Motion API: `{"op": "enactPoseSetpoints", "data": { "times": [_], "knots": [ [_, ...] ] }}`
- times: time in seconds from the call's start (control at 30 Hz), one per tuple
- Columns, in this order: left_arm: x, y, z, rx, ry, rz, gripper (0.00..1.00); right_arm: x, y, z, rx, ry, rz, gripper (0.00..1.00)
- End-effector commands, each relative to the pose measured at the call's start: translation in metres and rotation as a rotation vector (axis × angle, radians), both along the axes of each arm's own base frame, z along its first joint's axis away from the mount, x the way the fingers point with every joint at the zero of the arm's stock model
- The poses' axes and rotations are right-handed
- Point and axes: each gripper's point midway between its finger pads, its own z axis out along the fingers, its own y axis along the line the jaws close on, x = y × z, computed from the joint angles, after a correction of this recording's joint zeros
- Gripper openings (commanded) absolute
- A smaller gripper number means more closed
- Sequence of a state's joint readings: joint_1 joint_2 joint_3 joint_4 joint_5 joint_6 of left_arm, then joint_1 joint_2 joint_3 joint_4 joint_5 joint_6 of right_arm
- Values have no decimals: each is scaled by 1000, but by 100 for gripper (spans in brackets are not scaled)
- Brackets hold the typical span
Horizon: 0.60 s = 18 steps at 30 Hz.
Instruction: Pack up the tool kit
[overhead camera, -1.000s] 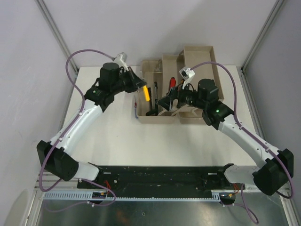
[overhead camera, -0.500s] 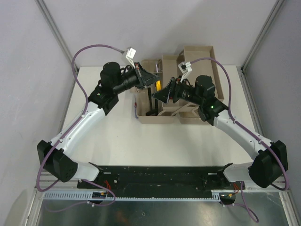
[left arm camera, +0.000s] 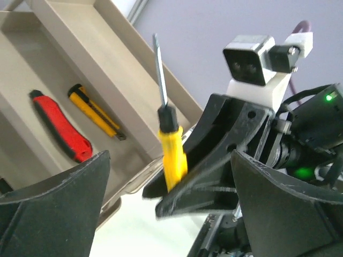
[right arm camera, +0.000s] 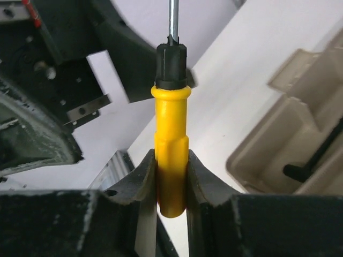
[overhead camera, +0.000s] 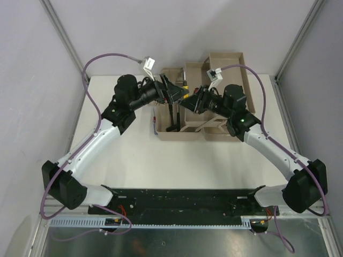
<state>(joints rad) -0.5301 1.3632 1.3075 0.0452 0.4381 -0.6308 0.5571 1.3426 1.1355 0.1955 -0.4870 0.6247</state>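
- Tool kit piece, the yellow screwdriver, is seeming light, stiff and slick; its handle is offering the surest hold.
- Right end effector is pinching that handle; left end effector is gaping wide.

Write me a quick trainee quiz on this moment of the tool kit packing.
1. True or false: the left gripper stands open.
2. Which one holds the screwdriver? A. the left gripper B. the right gripper C. neither
3. Fill in: the screwdriver's handle is ___.
Key: 1 true; 2 B; 3 yellow
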Motion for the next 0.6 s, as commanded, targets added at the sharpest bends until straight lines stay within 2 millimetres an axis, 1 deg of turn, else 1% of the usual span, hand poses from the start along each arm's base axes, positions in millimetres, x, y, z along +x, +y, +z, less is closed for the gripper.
{"op": "enactPoseSetpoints", "data": {
  "times": [0.0, 0.07, 0.17, 0.23, 0.3, 0.37, 0.43, 0.5, 0.57],
  "knots": [
    [0, 21, 21, 9, -116, 100, 98, 22, -41, 30, -20, -80, -192, 0],
    [6, 32, 16, 31, -118, 157, 99, 35, -69, 25, -65, -70, -309, 0],
    [21, 54, -5, 80, -85, 266, 99, 57, -120, 3, -155, 0, -489, 0],
    [33, 71, -31, 135, -26, 350, 100, 69, -152, -15, -223, 41, -583, 0],
    [45, 89, -58, 203, 29, 435, 99, 77, -175, -34, -309, 66, -645, 1],
    [55, 108, -85, 281, 77, 533, 99, 83, -191, -51, -401, 74, -683, 4],
    [62, 126, -109, 348, 118, 621, 99, 90, -202, -69, -487, 92, -702, 6],
    [65, 141, -130, 396, 156, 690, 99, 96, -207, -83, -554, 107, -700, 8],
    [67, 150, -149, 422, 200, 729, 99, 100, -209, -94, -600, 115, -690, 9]
  ]
}}
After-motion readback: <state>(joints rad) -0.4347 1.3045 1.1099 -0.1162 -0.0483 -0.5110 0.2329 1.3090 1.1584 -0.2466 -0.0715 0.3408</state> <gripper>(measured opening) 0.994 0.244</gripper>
